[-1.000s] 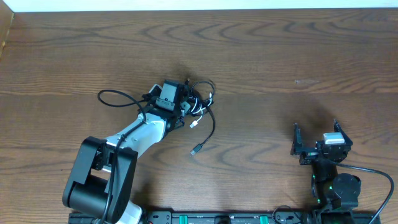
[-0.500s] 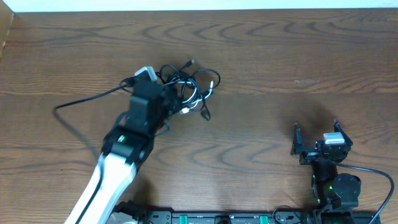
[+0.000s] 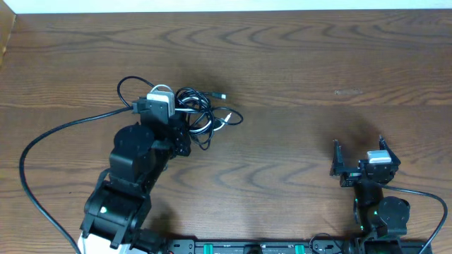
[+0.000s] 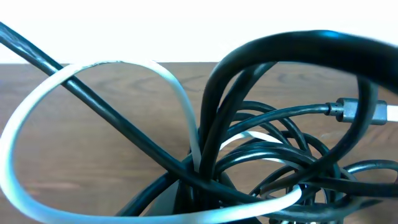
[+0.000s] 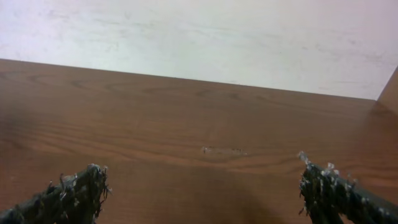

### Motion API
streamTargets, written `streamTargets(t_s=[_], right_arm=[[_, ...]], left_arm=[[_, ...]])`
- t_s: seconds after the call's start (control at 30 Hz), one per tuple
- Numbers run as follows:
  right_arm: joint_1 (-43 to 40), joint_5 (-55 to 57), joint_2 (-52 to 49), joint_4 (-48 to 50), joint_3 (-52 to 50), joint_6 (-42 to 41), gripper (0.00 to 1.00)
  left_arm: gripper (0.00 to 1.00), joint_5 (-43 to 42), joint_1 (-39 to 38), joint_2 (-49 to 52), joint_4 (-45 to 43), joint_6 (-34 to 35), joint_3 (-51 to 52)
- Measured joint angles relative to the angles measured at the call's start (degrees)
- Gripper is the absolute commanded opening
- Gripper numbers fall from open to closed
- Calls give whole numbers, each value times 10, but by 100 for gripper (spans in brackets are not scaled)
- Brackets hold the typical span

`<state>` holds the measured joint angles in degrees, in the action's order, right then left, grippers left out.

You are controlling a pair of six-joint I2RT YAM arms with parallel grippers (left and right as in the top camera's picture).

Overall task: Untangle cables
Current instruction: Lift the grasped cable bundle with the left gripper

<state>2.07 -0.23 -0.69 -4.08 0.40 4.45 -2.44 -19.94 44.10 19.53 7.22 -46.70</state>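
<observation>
The cables [image 3: 203, 114], thin black cords and one white one, hang in a knotted bundle left of the table's centre, with a plug end [image 3: 222, 95] sticking out to the right. My left gripper [image 3: 183, 121] is shut on the bundle's left side. In the left wrist view the cables [image 4: 261, 149] fill the frame: a white loop [image 4: 37, 118] crosses several black loops, and they hide the fingers. My right gripper [image 3: 360, 159] stands open near the front right, far from the bundle. Its fingertips [image 5: 78, 186] are wide apart over bare wood, with nothing between them.
The left arm's own thick black cable [image 3: 42, 137] sweeps out over the wooden table [image 3: 296, 63] to the left and back toward the front edge. A pale wall edge [image 3: 212, 5] runs along the far side. A small scuff [image 3: 346, 92] marks the wood at right.
My left arm has swung left and turned, lifting the bundle off the table with it. The loose plug end that trailed toward the front has been pulled up into the bundle. The right arm has not moved.
</observation>
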Motion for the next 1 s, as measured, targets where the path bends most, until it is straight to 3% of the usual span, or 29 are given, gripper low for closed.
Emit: streamTargets(t_s=[0.63, 0.93, 1.0], right_arm=[[0, 3, 0, 13, 0, 4, 99], [0, -128, 0, 201, 0, -86, 99], [0, -162, 0, 204, 3, -108, 99]], left_arm=[[7, 0, 0, -4, -92, -142, 0], [8, 0, 0, -6, -153, -121, 0], [7, 0, 0, -7, -165, -106, 0]])
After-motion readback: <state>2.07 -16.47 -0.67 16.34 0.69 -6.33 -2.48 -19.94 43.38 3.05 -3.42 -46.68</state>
